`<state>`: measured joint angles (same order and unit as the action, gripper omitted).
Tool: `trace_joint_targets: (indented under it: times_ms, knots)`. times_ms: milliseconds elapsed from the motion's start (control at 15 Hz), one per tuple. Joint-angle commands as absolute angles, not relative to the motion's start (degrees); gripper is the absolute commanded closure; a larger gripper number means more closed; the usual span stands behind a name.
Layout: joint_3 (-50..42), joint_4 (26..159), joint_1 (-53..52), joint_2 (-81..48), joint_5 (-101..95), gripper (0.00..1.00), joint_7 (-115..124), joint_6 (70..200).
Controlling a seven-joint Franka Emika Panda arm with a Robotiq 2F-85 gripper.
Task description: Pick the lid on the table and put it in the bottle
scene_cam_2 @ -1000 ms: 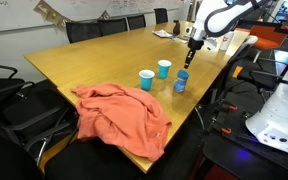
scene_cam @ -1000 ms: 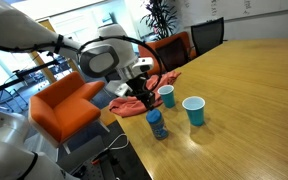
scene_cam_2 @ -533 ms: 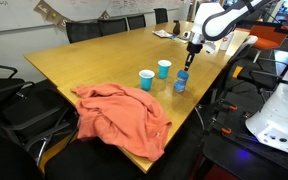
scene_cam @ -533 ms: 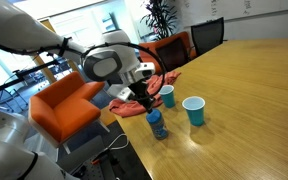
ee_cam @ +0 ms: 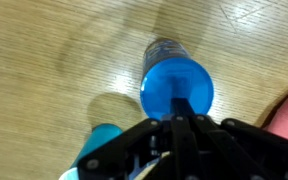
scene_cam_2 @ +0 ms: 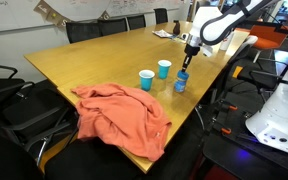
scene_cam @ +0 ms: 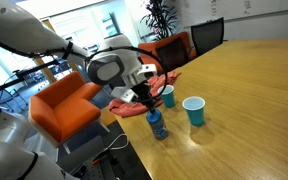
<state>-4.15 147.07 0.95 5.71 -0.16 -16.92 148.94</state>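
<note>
Bottle by the table edge, cups inward, cloth apart

You have the bottle (scene_cam_2: 180,84) standing near the edge of the table (scene_cam_2: 94,55), the lid (ee_cam: 177,88) on top of it and the gripper (scene_cam_2: 184,67) right above. The nearer cup (scene_cam_2: 164,69) stands just beside the bottle, further in from the edge; the farther cup (scene_cam_2: 146,79) stands beside that one. The cloth (scene_cam_2: 124,115) lies well apart, draped over the table's edge.

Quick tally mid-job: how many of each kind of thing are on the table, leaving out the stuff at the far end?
Cups: 2
Bottle: 1
Lid, on top of the bottle: 1
Cloth: 1
Total: 5
</note>
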Motion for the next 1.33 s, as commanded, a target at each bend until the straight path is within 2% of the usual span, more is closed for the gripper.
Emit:
trace_joint_targets:
  times_ms: [0,733,1267]
  knots:
    - [-3.9,147.6,1.0,4.4,-0.1,1.0,-18.4,152.0]
    - [-3.4,147.3,1.0,2.9,-1.1,1.0,-18.6,154.1]
    - [-3.7,148.4,1.7,8.4,-3.7,1.0,-17.0,152.8]
